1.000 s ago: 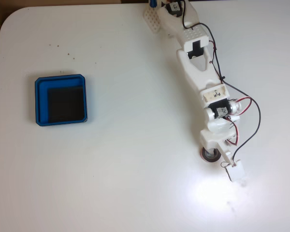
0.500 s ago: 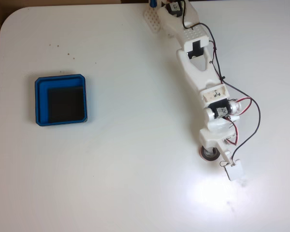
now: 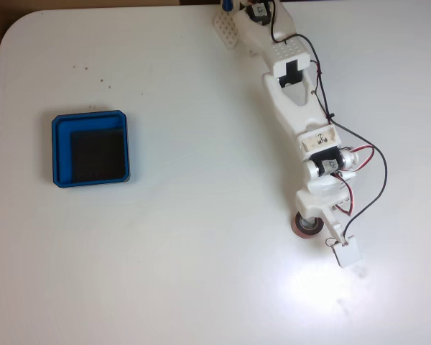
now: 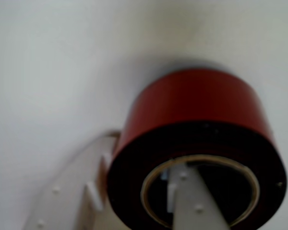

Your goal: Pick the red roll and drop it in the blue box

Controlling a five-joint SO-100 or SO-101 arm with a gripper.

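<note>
The jaws (image 4: 149,201) pinch the red roll (image 4: 197,143), one finger through its core and one outside its wall: the pick is underway. Next comes lifting it off the desk (image 3: 201,273) toward the blue box (image 3: 90,148), well apart.

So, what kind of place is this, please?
Probably a hobby or lab robot bench: a plain white table, a small white 3D-printed arm with loose wires, and only a blue box and a red roll laid out.

Fixed view overhead, wrist view close, sharing red roll (image 3: 307,225)
</note>
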